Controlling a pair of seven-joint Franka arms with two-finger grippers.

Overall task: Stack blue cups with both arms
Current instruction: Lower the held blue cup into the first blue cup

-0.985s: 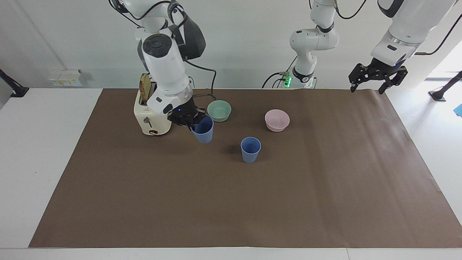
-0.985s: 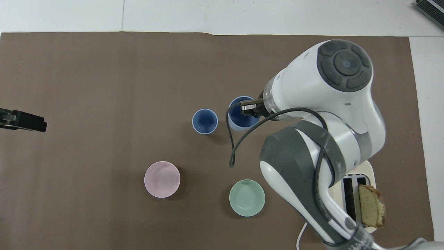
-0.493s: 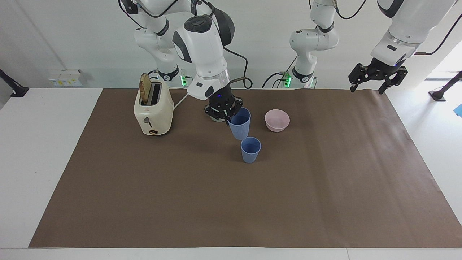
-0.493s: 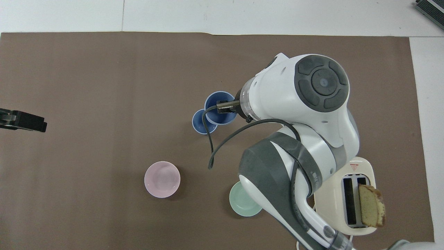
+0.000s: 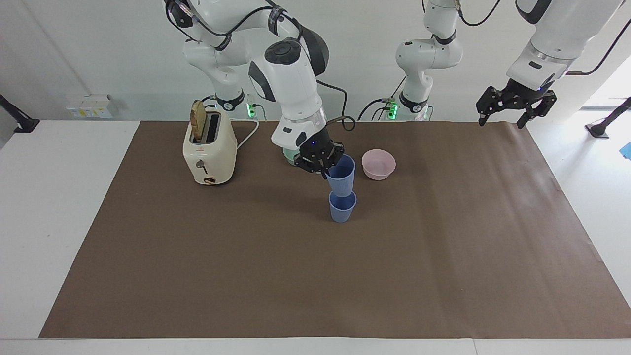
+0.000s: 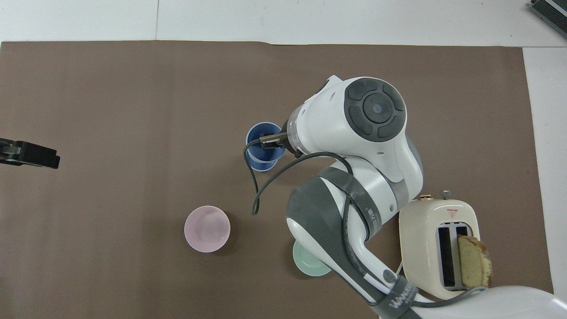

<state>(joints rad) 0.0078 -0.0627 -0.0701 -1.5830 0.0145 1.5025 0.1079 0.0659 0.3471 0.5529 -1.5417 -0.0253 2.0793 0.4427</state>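
Note:
My right gripper (image 5: pixel 325 165) is shut on the rim of a blue cup (image 5: pixel 341 177) and holds it upright, straight over the second blue cup (image 5: pixel 342 209), which stands on the brown mat. The held cup's base is at the standing cup's rim. In the overhead view the held cup (image 6: pixel 261 141) covers most of the standing cup (image 6: pixel 262 167), with the right gripper (image 6: pixel 271 140) at its rim. My left gripper (image 5: pixel 515 106) is open and empty, waiting raised over the mat's edge at the left arm's end; it also shows in the overhead view (image 6: pixel 29 153).
A pink bowl (image 5: pixel 378 163) sits near the cups, closer to the robots. A green bowl (image 6: pixel 308 265) is mostly hidden under the right arm. A cream toaster (image 5: pixel 208 153) with a bread slice stands toward the right arm's end. The brown mat (image 5: pixel 315 276) covers the table.
My right gripper has carried the blue cup away from the toaster and now holds it over the standing cup, lower than before. The left arm has not moved.

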